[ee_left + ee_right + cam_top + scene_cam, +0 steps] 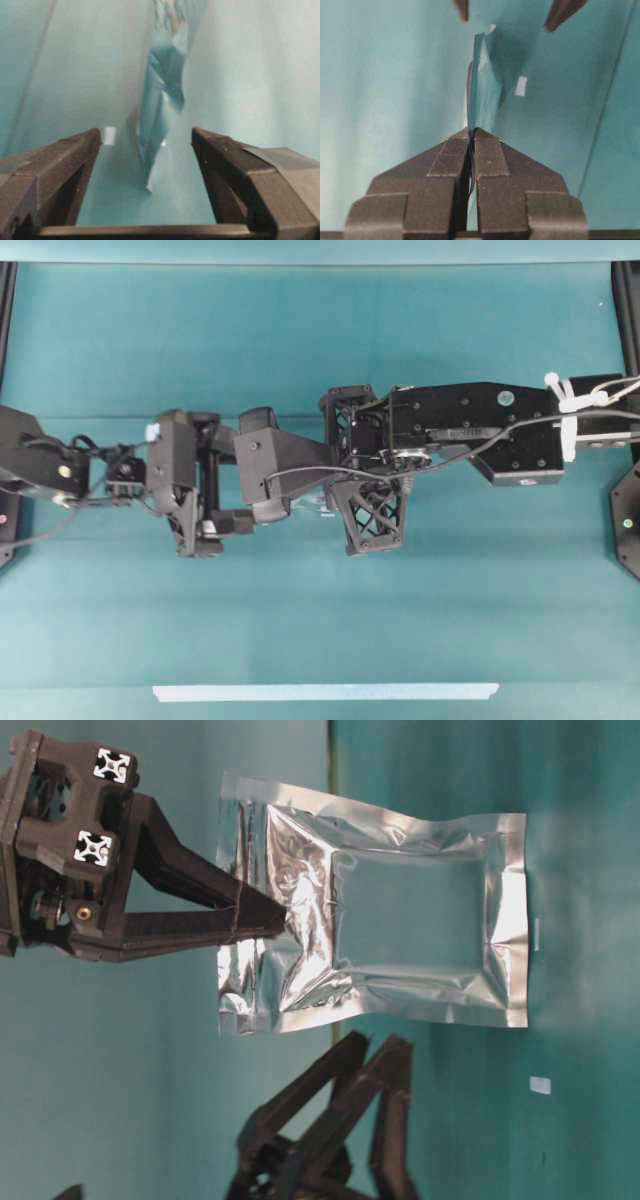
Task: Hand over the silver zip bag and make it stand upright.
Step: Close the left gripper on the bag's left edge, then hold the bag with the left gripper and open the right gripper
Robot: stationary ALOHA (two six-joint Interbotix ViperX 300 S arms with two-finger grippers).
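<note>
From overhead we see both black arms meeting over the teal table (300, 350), with a long pale tape strip (325, 692) lying flat near the lower edge; the bag is almost hidden beneath the arms.

At table level, in a view turned on its side, we see the silver zip bag (400, 930), a crinkled foil pouch with a smoother grey centre panel and flat sealed borders. The right gripper (278, 920) has its jaws closed on the bag's wrinkled end. The left gripper (370, 1055) sits near the bag's long edge, apart from it. A small white tape scrap (540, 1085) lies on the table.

Through the left wrist camera we see wide-open jaws framing the edge-on bag.

Through the right wrist camera we see ribbed jaw pads (487, 155) pinched together on the thin foil edge.
</note>
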